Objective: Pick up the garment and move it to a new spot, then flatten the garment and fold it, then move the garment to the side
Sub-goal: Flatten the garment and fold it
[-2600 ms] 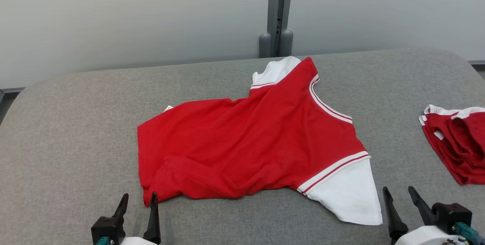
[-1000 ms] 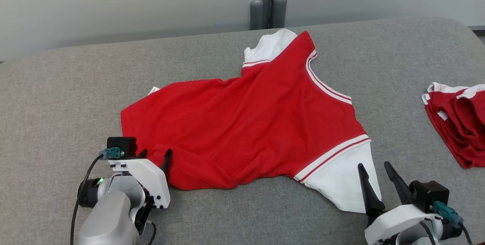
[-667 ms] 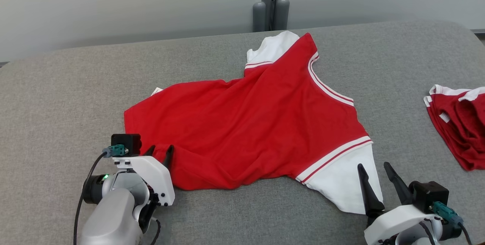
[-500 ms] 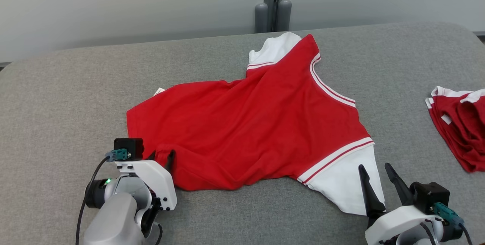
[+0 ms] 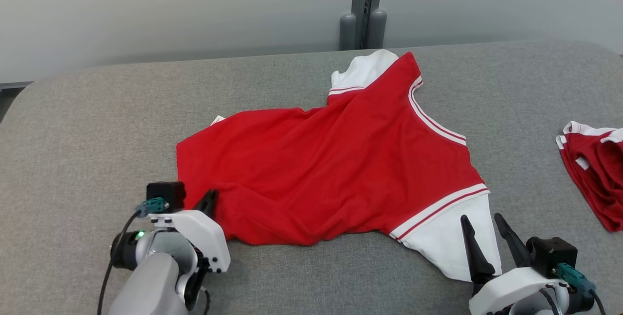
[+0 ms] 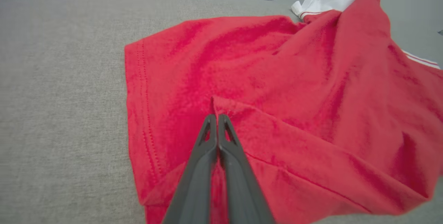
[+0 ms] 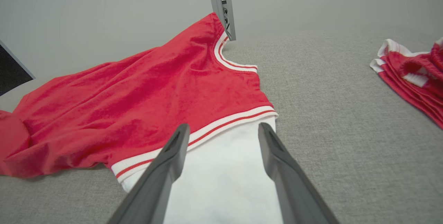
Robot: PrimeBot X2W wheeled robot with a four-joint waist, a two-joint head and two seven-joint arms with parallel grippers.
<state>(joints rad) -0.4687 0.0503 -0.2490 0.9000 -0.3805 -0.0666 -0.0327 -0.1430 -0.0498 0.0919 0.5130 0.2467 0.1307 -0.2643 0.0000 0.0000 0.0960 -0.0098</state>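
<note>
The garment (image 5: pixel 336 169), a red shirt with white sleeves and striped trim, lies rumpled in the middle of the grey padded table (image 5: pixel 87 125). My left gripper (image 5: pixel 209 199) sits at its near left hem corner, shut on a raised fold of the red cloth. In the left wrist view the garment (image 6: pixel 294 89) spreads ahead, and my left gripper (image 6: pixel 217 117) has its two fingers pressed together on that fold. My right gripper (image 5: pixel 479 234) is open, low over the near white sleeve (image 5: pixel 452 242). The right wrist view shows the right gripper (image 7: pixel 223 129) straddling the sleeve (image 7: pixel 225 168) with nothing gripped.
A second pile of red and white clothes (image 5: pixel 594 174) lies at the table's right edge, also seen as the pile (image 7: pixel 412 75) in the right wrist view. A grey post (image 5: pixel 362 8) stands behind the table against the pale wall.
My left gripper's jaws have closed on the hem fold at the garment's near left corner. The head camera has shifted a little. The right gripper has stayed open but moved a little.
</note>
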